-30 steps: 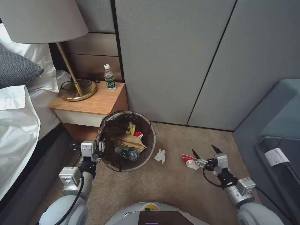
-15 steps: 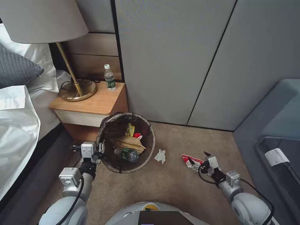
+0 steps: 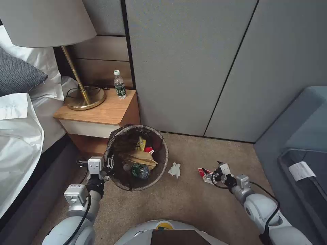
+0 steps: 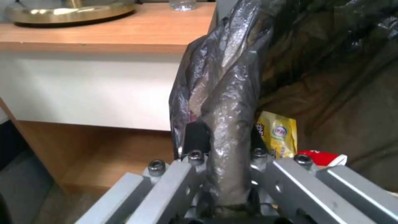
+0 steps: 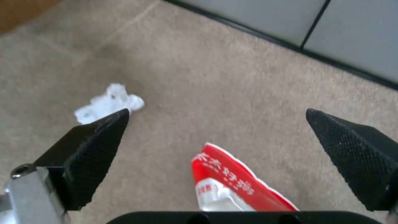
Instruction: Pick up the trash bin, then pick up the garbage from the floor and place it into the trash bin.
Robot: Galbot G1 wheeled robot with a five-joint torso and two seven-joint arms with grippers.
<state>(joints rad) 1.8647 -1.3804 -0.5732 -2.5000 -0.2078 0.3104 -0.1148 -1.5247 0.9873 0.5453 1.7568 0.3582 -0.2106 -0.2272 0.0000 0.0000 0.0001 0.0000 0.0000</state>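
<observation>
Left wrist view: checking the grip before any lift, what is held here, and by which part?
The left gripper is shut on the round dark bag-lined trash bin, fingers pinching its bag-covered rim.

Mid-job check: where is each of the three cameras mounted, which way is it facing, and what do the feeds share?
Head view: on the head, looking down and forward at the carpet; both arms show, left gripper at the trash bin, right gripper over the red-and-white cup.
Left wrist view: along the left gripper, shut on the bin's bagged rim, nightstand beyond.
Right wrist view: along the open right gripper at the cup and tissue.
Shared: cup and tissue in head and right wrist views.
</observation>
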